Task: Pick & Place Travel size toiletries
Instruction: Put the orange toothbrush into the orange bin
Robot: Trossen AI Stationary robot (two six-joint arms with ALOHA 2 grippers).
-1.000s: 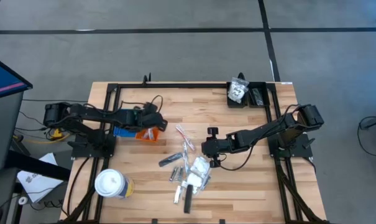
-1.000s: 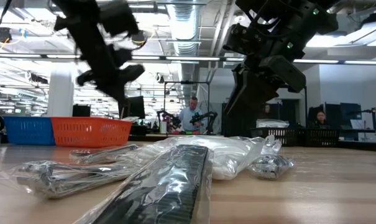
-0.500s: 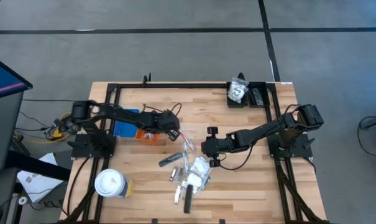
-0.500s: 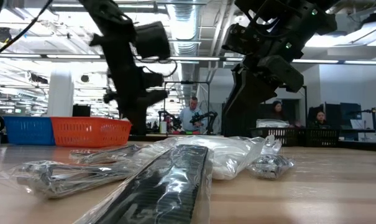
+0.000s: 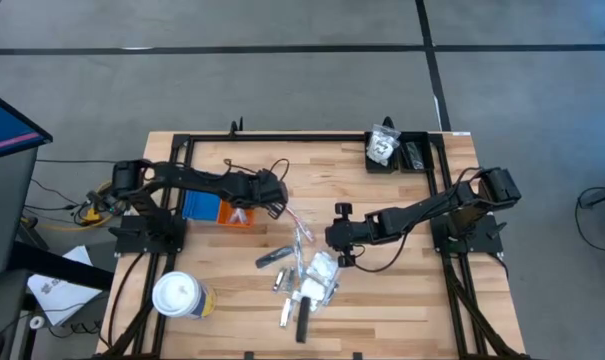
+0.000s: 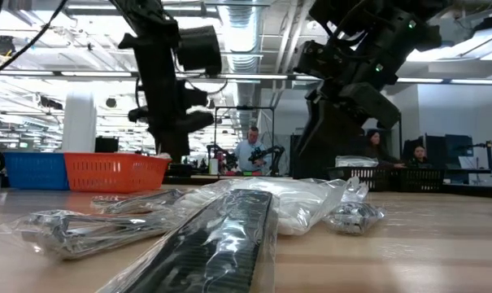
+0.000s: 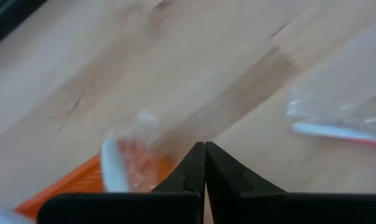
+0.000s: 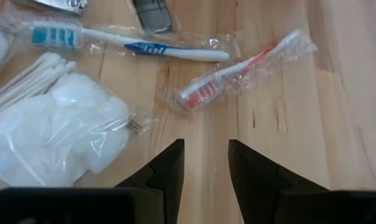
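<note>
At mid-worktop (image 5: 402,290), the wrapped toiletries (image 5: 307,275) lay heaped and unheld. The right gripper (image 5: 334,238) hung beside them, jaws apart and empty. The left gripper (image 5: 274,192), jaws together, had swung from the orange tray (image 5: 237,216) toward the pile, apparently for another pick.

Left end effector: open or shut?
Shut. In the left wrist view the left end effector shows its two dark fingers pressed together with nothing between, above the orange tray.
</note>
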